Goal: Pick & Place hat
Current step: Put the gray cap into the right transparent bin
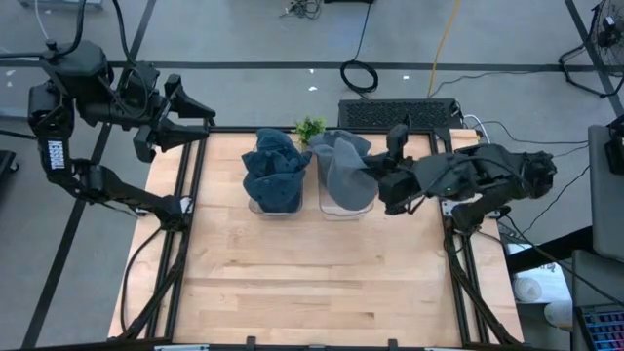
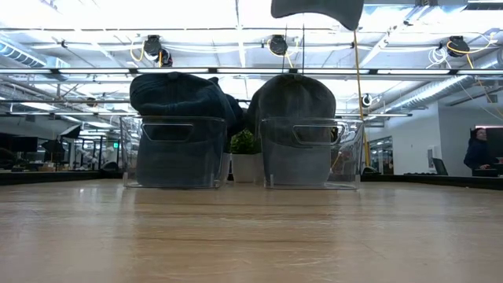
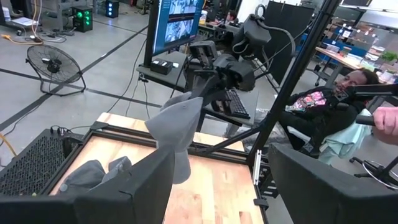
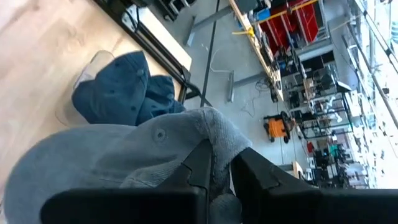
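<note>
A grey hat (image 1: pixel 343 161) hangs in the air over the right of two clear bins (image 1: pixel 345 208), with my right gripper (image 4: pixel 222 158) shut on it. In the low view its lower edge (image 2: pixel 318 9) shows at the top, above the grey hats (image 2: pixel 297 102) piled in that bin. The left bin (image 2: pixel 173 153) holds blue hats (image 1: pixel 276 168). My left gripper (image 1: pixel 195 119) waits open above the table's far left corner, touching nothing. My right gripper pinches a bunched fold of the grey hat's cloth (image 4: pixel 214 134) between its two fingers. It comes nearly level from the table's right side, slanting slightly down. The hat is lifted clear and droops slack below the fingers (image 3: pixel 180 134), above the right bin.
A small green plant (image 1: pixel 310 128) stands just behind and between the bins. A black frame (image 1: pixel 195 244) borders the wooden table, whose near half (image 1: pixel 322 283) is bare wood. A seated person (image 3: pixel 329 102) shows beyond the table's right side.
</note>
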{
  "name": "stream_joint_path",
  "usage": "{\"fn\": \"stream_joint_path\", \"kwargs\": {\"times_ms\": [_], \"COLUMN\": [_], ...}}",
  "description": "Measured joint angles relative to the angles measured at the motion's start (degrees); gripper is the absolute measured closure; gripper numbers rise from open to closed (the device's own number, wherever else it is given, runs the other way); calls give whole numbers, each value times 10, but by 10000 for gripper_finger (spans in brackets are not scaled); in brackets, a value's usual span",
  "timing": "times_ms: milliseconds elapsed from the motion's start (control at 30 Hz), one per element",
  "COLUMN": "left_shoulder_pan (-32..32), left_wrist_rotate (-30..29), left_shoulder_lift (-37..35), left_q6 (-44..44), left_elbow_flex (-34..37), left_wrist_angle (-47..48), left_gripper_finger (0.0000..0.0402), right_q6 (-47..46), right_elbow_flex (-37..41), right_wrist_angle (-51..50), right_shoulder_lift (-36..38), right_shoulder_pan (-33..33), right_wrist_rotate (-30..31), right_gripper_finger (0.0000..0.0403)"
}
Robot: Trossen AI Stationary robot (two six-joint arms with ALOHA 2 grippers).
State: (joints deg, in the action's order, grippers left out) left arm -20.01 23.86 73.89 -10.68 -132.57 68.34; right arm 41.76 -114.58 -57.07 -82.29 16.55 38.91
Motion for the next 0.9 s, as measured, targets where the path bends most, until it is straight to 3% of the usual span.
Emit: {"fn": "stream_joint_path", "kwargs": {"times_ms": [433, 900], "left_shoulder_pan": [0, 0], "left_wrist_rotate": [1, 1], "left_shoulder_lift": [0, 0], "left_q6": [0, 21], "left_elbow_flex": [0, 0], "left_wrist_angle": [0, 0], "left_gripper_finger": [132, 133], "right_q6": [-5, -1], "right_elbow_flex": [9, 201], "right_wrist_angle": [-5, 84], "right_shoulder_lift": [-36, -6], "right_shoulder_pan": [-59, -119], "right_wrist_rotate": [-47, -78], "right_gripper_finger": [374, 374]}}
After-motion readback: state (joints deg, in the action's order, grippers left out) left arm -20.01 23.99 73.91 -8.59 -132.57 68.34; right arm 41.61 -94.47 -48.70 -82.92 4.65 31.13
